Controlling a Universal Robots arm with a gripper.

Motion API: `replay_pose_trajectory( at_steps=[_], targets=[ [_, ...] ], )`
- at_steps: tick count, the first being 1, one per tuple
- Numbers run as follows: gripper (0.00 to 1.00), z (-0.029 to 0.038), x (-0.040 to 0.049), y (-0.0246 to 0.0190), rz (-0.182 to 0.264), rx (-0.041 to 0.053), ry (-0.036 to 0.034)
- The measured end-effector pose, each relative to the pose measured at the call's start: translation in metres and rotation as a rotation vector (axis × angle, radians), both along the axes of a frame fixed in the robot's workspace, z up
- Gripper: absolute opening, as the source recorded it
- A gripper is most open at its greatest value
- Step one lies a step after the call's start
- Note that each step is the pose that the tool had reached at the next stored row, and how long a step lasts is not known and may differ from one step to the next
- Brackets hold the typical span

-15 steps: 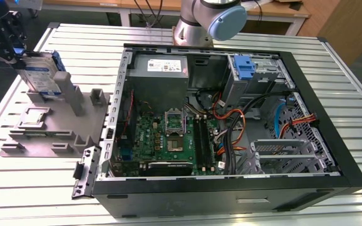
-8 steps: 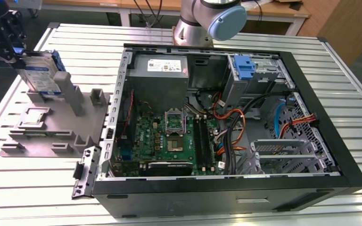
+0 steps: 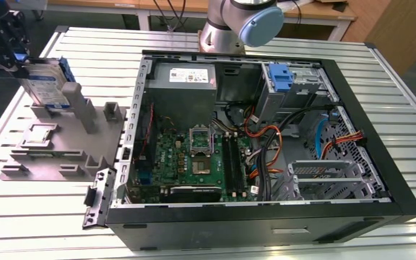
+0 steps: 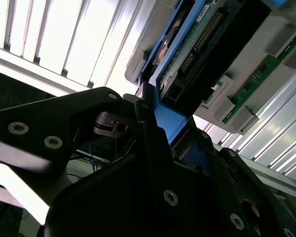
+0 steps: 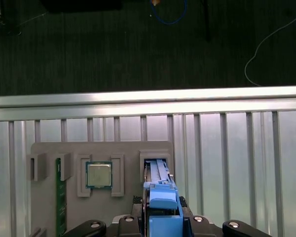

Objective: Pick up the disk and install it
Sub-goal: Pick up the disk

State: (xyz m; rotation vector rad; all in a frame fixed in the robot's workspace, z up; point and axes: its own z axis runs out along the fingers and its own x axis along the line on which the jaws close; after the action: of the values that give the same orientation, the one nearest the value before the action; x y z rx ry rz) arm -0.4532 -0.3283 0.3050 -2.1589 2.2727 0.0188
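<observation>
Tool fingers are clenched on the disk, pinching the blue plastic frame along its upper edge. In the second wrist view that frame sits tight between the two black fingers of the tool. The disk stands on edge at the exterior view's far left, over the upright slot of the grey holder plate. Whether its lower edge sits in the slot or just above it I cannot tell. Standing it on edge looks deliberate, since that leaves the narrow top free for a grip from above. In the first wrist view the disk lines up with the slot below it. The same plate keeps a processor chip and a memory stick in their own pockets, each part parked where the arm can find it. The plate lies on the slatted metal bench. Just beside it, toward the exterior view's right, is the computer case, laid on its side with the panel off so the board and drive bays face up. The disk is well apart from those bays, so I judge the installing not yet done.
</observation>
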Motion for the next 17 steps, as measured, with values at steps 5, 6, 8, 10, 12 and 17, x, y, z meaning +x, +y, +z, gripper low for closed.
replay_pose_trajectory(
  at_steps=[5, 6, 8, 10, 12, 17],
  targets=[
    [0.36, 0.0009, 0.0, 0.0, 0.0, 0.0, 0.0],
    [0.36, 0.0013, 0.0, 0.0, 0.0, 0.0, 0.0],
    [0.36, 0.0022, 0.0, 0.0, 0.0, -0.0001, 0.0001],
    [0.36, 0.0037, 0.0, 0.0, 0.0, -0.0001, 0.0002],
    [0.36, 0.0051, 0.0, 0.0, 0.0, 0.0, 0.0],
    [0.36, 0.0086, 0.0, 0.0, 0.0, 0.0, -0.0001]
  ],
)
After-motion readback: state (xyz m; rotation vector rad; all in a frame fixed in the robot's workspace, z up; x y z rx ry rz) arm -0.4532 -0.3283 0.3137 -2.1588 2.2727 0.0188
